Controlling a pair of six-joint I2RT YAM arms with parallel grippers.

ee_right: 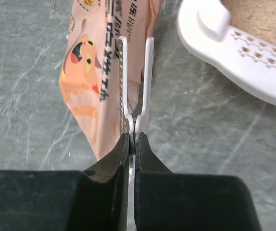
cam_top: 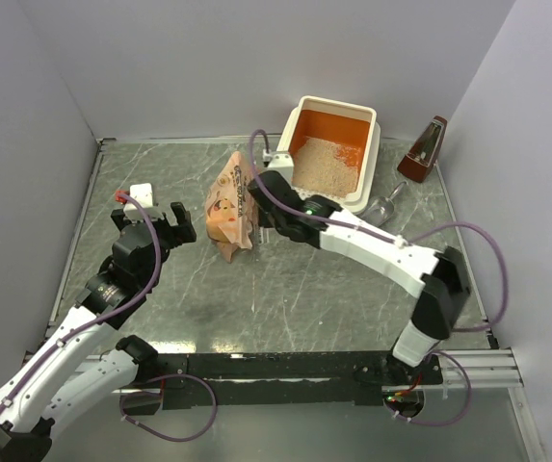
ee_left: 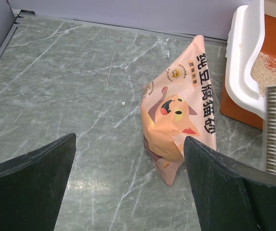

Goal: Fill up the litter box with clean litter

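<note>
My right gripper [ee_right: 137, 48] is clenched on a thin two-pronged tool, by the right-hand edge of the peach-pink plastic bag with the cartoon cat print [ee_left: 178, 115]. Its black fingers are pinched flat and, as far as the wrist view shows, the tool is caught between them. The bag sits on the grey marbled table [cam_top: 198, 289], just beside the rectangular plastic litter box [cam_top: 339, 102], cream-white outside and orange inside. Pale beige sandy litter [cam_top: 326, 159] already lies in the box, with orange floor bare at the far end. My left gripper [ee_left: 129, 144] hangs released, jaws wide, facing the bag from well apart. I judge this to be a grasp of the tool, not of the bag. Next I must put the tool down; I cannot tell where the bag's mouth is, and thin film may slip.
</note>
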